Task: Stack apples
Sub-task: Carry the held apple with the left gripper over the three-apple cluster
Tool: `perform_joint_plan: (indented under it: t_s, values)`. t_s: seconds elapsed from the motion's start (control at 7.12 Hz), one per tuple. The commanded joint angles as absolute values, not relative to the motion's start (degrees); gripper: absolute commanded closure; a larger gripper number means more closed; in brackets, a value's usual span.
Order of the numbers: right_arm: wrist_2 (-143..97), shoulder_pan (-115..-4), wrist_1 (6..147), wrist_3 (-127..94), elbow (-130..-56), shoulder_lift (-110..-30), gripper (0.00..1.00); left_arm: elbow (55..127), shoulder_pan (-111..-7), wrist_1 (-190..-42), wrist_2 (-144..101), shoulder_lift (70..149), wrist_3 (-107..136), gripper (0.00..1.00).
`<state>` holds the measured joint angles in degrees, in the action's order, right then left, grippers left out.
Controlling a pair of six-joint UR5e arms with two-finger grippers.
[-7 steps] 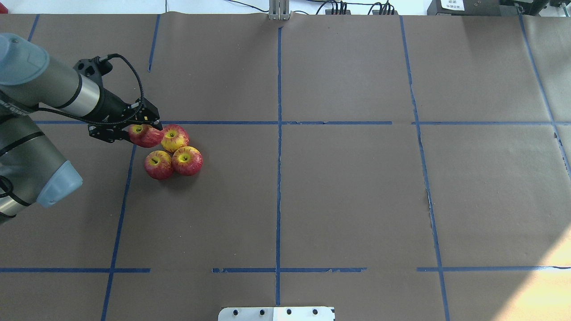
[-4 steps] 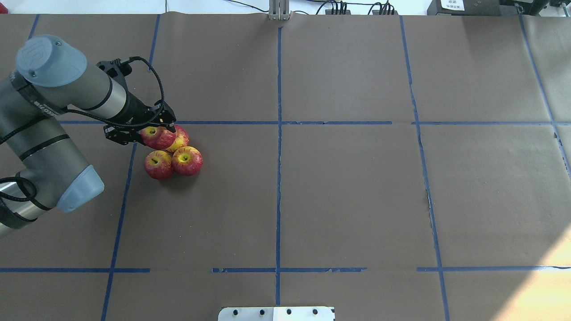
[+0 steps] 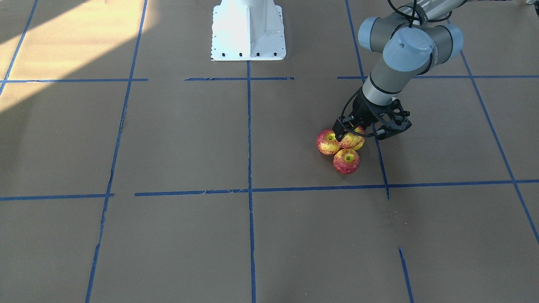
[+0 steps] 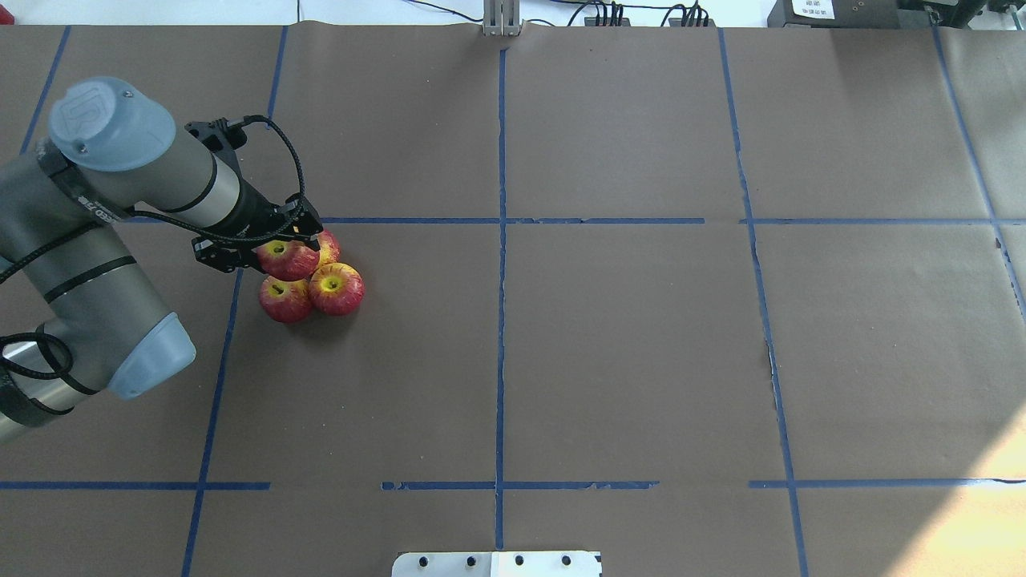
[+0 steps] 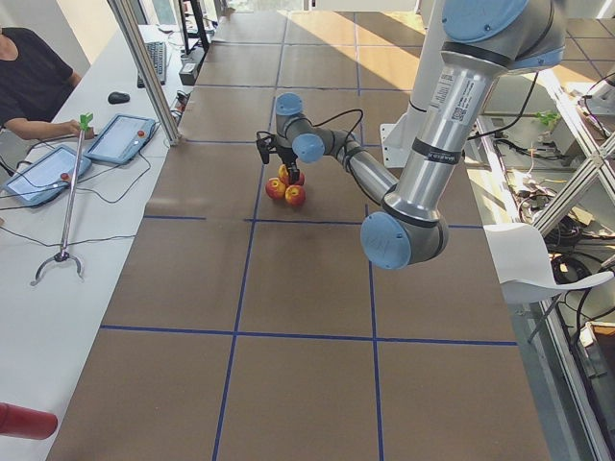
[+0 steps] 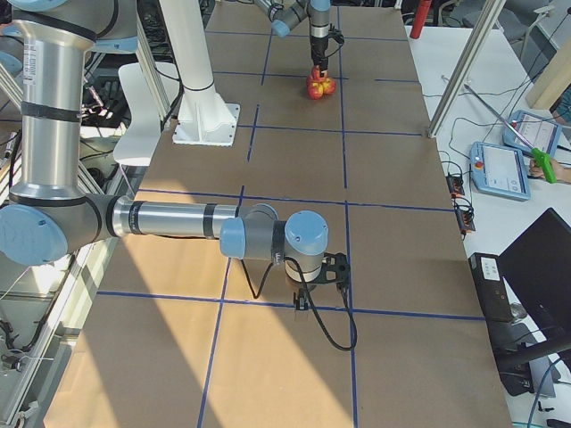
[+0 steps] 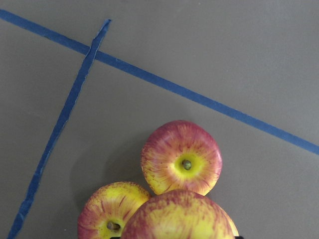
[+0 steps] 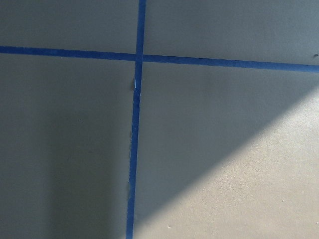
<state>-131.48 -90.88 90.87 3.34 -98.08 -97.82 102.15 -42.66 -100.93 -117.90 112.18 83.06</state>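
Four small red-and-yellow apples are on the brown table at the robot's left. Three lie in a tight cluster: one, one and one half hidden. My left gripper is shut on the fourth apple and holds it over the cluster's middle; I cannot tell whether it touches them. The left wrist view shows the held apple above two others. The front view shows the gripper and cluster. My right gripper shows only in the exterior right view, and it is open.
Blue tape lines divide the brown paper into squares. The white robot base stands at the table's near edge. An operator and tablets sit beyond the table's far side. The right arm lies low over the table's right end.
My left gripper has carried its apple slightly to the right and slightly lower over the cluster. The three apples on the table have not moved.
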Motion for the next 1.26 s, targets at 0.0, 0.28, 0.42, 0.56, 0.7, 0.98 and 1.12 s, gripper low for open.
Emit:
perform_joint_plan:
  t_s: [0.0, 0.28, 0.42, 0.56, 0.7, 0.98, 1.12]
  values:
    - [-131.48, -90.88, 90.88, 3.34, -98.09, -97.82, 0.0, 101.78, -42.54, -100.81, -117.51, 112.15, 82.97, 1.0]
    - [-131.48, -90.88, 90.88, 3.34, -98.09, -97.82, 0.0, 101.78, -42.45, -100.9, -115.59, 112.24, 82.88, 1.0]
    - [-131.48, -90.88, 90.88, 3.34, -98.09, -97.82, 0.0, 101.86, -42.45, -100.9, -115.58, 112.32, 82.88, 1.0]
    - [-131.48, -90.88, 90.88, 3.34, -98.09, -97.82, 0.0, 101.52, -42.36, -100.9, -115.49, 112.32, 82.79, 1.0]
    - [-131.48, -90.88, 90.88, 3.34, -98.09, -97.82, 0.0, 101.43, -42.19, -100.9, -115.49, 112.41, 82.88, 1.0]
    - [-131.48, -90.88, 90.88, 3.34, -98.09, -97.82, 0.0, 101.6, -42.1, -100.9, -115.49, 112.5, 82.79, 0.98]
    - [-131.48, -90.88, 90.88, 3.34, -98.09, -97.82, 0.0, 101.78, -42.1, -100.9, -115.49, 112.5, 82.88, 0.95]
